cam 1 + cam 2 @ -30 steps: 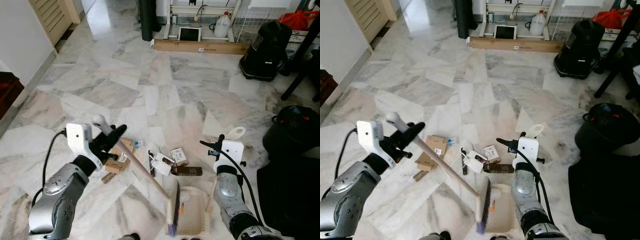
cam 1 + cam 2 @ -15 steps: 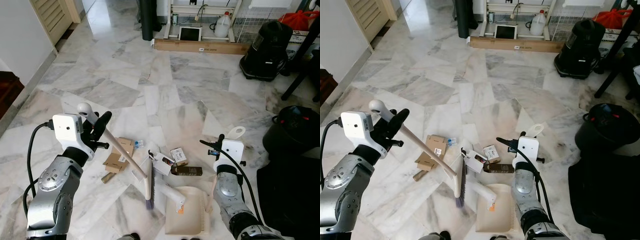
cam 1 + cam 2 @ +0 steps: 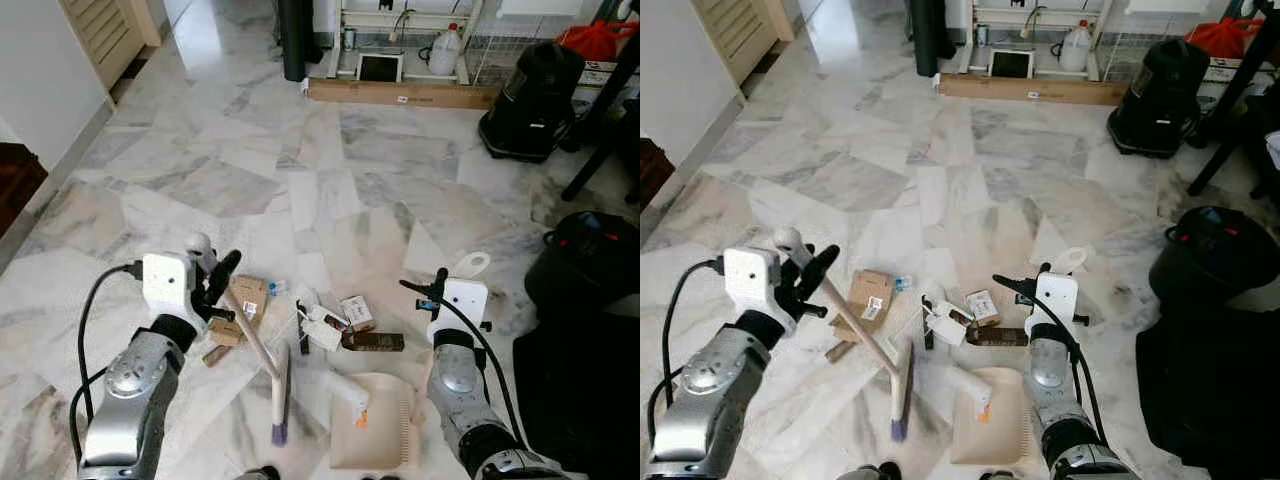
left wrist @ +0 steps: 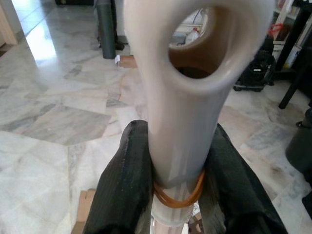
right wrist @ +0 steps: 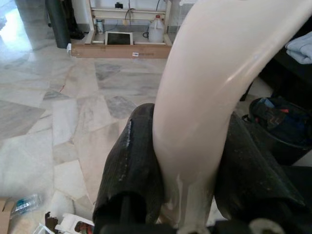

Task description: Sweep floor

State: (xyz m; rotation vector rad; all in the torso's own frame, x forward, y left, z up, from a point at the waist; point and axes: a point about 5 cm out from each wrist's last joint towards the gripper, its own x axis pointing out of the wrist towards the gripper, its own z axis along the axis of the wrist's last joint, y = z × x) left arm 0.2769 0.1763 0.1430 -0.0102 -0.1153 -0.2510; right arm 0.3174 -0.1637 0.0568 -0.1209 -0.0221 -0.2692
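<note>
My left gripper (image 3: 216, 282) is shut on the cream broom handle (image 4: 181, 122), near its looped top end. The handle slants down to the brush head (image 3: 279, 395), which rests on the marble floor to the left of the cream dustpan (image 3: 375, 428). My right gripper (image 5: 190, 185) is shut on the dustpan's upright handle (image 3: 468, 267); the pan lies flat on the floor in front of me. Litter lies just beyond both: cardboard boxes (image 3: 245, 296), white papers (image 3: 325, 326), a small box (image 3: 357, 310) and a dark packet (image 3: 373, 341).
A black bin (image 3: 590, 260) and a black bag (image 3: 575, 400) stand to the right. A black vacuum (image 3: 530, 95), a long cardboard box (image 3: 400, 92), a white jug (image 3: 443, 50) and a black post (image 3: 293, 40) line the back. A wall (image 3: 40, 100) runs along the left.
The brush head has swung left off the dustpan and now rests on the floor beside it. My left arm moved with the handle. The right arm and dustpan stayed put.
</note>
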